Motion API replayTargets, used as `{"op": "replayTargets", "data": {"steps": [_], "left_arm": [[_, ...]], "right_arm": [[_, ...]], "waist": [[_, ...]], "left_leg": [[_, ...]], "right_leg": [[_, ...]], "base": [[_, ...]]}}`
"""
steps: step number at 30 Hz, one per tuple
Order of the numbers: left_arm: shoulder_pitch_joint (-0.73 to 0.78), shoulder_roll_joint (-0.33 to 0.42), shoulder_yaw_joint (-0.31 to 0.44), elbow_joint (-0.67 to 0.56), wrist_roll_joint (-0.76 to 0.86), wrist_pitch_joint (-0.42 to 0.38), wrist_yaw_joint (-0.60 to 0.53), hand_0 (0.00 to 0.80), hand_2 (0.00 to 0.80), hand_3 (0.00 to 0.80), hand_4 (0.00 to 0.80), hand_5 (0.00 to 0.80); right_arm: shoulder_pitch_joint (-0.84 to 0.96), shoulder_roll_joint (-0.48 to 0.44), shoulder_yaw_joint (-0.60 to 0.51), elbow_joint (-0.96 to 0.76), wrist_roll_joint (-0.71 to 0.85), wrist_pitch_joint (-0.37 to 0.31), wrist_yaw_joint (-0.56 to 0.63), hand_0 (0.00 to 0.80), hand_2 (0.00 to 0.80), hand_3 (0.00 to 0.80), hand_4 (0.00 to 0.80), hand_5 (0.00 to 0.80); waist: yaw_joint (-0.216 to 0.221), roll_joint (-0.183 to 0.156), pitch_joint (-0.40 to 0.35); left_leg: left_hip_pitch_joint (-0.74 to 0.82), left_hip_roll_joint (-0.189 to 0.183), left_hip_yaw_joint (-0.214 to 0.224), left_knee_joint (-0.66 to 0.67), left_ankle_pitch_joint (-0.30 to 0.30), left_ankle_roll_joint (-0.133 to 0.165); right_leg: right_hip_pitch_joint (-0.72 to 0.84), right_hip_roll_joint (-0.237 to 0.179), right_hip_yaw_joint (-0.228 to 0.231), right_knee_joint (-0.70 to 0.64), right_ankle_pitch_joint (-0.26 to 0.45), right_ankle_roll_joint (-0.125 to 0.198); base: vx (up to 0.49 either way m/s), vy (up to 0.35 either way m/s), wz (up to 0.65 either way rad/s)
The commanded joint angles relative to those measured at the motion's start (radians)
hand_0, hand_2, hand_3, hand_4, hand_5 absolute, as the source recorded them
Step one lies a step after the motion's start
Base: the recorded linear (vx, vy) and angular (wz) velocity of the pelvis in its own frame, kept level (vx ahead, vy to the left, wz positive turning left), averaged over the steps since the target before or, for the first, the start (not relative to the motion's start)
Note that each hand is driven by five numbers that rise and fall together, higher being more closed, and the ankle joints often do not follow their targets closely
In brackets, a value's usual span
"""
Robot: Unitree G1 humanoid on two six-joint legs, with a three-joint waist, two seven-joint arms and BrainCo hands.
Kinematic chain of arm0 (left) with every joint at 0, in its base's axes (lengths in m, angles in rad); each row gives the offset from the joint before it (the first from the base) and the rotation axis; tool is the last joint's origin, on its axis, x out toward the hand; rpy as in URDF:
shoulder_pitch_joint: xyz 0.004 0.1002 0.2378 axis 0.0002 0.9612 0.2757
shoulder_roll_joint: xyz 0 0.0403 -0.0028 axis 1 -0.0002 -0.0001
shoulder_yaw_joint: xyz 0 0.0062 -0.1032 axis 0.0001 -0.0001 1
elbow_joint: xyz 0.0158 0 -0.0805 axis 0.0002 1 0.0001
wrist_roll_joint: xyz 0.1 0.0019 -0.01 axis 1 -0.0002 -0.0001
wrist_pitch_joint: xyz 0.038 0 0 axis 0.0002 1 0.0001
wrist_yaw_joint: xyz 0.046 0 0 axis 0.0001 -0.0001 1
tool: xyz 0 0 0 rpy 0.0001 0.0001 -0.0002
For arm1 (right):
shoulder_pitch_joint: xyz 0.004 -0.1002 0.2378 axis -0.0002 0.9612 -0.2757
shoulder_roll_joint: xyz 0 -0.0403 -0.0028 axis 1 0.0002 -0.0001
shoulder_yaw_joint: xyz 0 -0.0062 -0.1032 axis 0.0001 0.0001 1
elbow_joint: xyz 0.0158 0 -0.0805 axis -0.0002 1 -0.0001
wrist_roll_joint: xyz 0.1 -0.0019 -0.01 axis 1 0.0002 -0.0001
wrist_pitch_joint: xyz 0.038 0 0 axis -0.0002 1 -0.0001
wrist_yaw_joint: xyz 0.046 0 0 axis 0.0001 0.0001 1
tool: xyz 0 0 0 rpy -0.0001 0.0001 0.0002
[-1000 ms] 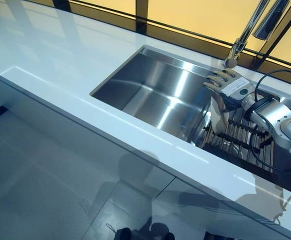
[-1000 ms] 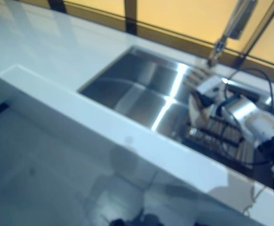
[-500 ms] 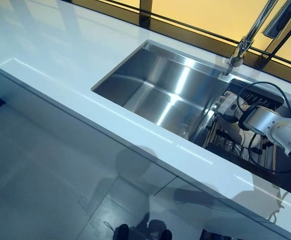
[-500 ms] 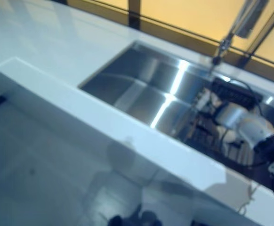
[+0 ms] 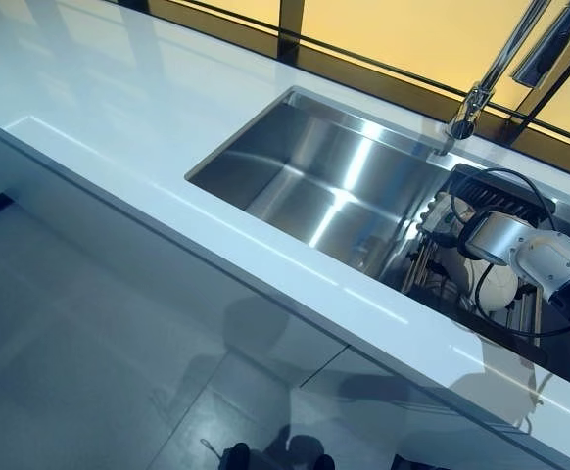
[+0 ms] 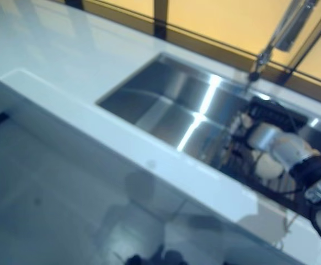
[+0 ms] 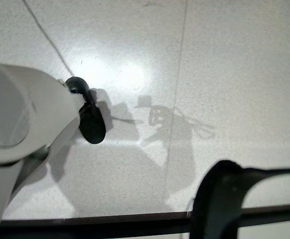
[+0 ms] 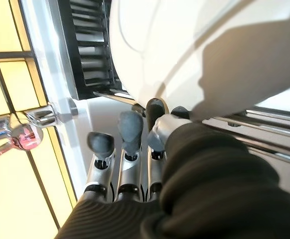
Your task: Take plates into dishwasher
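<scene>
Plate (image 5: 493, 286) was seen in the left eye view standing in the rack (image 5: 520, 308) beside the sink (image 5: 314, 186), the right hand (image 5: 440, 217) against it. In the right wrist view, fingers (image 8: 127, 130) were at the plate's rim; whether they curled round it could not be told.

Right hand (image 8: 135, 164): its fingertips meet the rim of a white plate (image 8: 195, 55); whether they curl round it cannot be told, and the thumb is hidden behind the dark cover. The plate is cut off by the frame at 12 and 3 o'clock. In the head views the plate (image 5: 496, 284) is largely hidden behind the forearm, and the drying rack (image 5: 520, 313) is partly hidden too. The faucet (image 5: 481, 83) is cut off at 12 o'clock.
</scene>
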Motion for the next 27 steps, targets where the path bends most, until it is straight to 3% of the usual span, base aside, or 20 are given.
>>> {"op": "replayTargets", "data": {"steps": [1, 12, 27], "left_arm": [[0.018, 0.025, -0.017, 0.020, 0.014, -0.009, -0.006, 0.000, 0.000, 0.000, 0.000, 0.000], [0.031, 0.017, -0.024, 0.018, 0.036, -0.013, -0.009, 0.000, 0.000, 0.000, 0.000, 0.000], [0.053, 0.012, -0.028, 0.020, 0.073, -0.019, -0.024, 0.000, 0.000, 0.000, 0.000, 0.000]], "right_arm": [[-0.046, -0.044, 0.027, 0.014, 0.029, 0.058, -0.062, 0.800, 0.800, 0.800, 0.800, 0.800], [-0.037, -0.077, 0.000, -0.001, 0.052, 0.091, -0.141, 0.800, 0.800, 0.800, 0.800, 0.800], [-0.058, -0.184, -0.032, 0.010, 0.162, 0.197, -0.231, 0.800, 0.800, 0.800, 0.800, 0.800]], "waist": [[0.000, -0.019, -0.045], [-0.014, -0.013, -0.071], [-0.052, -0.012, -0.144]], "left_leg": [[-0.014, 0.034, 0.087, -0.008, -0.048, 0.001], [0.005, 0.031, 0.099, -0.004, -0.059, 0.007], [0.057, 0.028, 0.119, 0.007, -0.088, 0.019]], "right_leg": [[0.012, -0.020, -0.012, 0.034, -0.054, 0.083], [0.029, -0.020, 0.001, 0.028, -0.056, 0.083], [0.070, -0.014, 0.039, 0.033, -0.074, 0.086]], "base": [[-0.009, 0.010, -0.03], [-0.013, 0.006, -0.04], [-0.001, 0.021, -0.07]]}}
